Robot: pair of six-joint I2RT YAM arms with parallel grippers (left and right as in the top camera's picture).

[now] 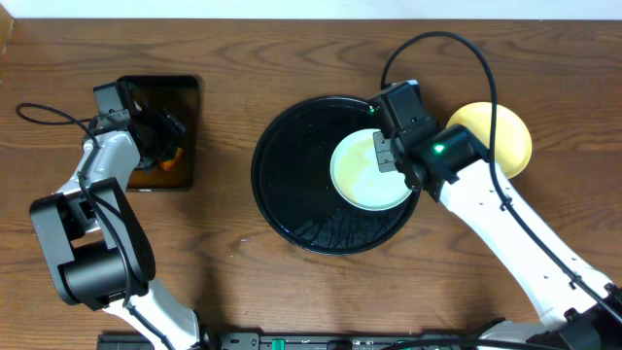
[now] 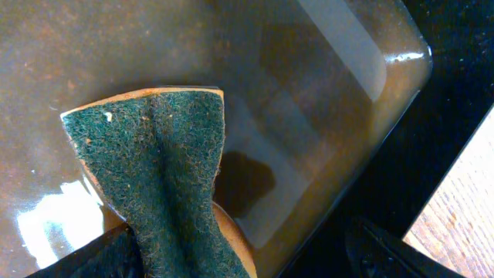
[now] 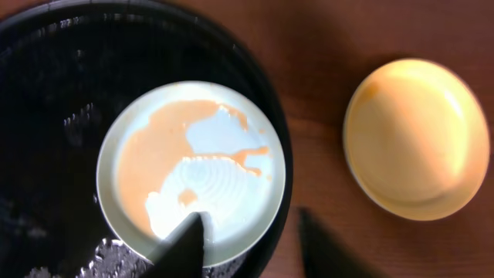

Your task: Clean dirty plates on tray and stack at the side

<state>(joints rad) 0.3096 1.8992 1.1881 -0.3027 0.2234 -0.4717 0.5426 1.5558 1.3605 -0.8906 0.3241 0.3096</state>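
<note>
A pale mint-white plate [image 1: 369,173] [image 3: 193,166] smeared with orange sauce lies in the right part of the round black tray [image 1: 292,185] [image 3: 54,93]. My right gripper [image 1: 383,152] [image 3: 251,243] hangs open over the plate's near rim, one finger above the plate and the other above the table outside the tray. A pale yellow plate [image 1: 498,136] [image 3: 417,139] sits on the table right of the tray. My left gripper [image 1: 165,144] [image 2: 243,262] is open over a green-and-orange sponge [image 2: 154,170]; the sponge leans on one finger, clear of the other.
A rectangular black pan [image 1: 185,97] [image 2: 324,93] with brownish liquid stands at the far left and holds the sponge. The right arm's cable loops above the tray. Wet patches glisten on the tray's front.
</note>
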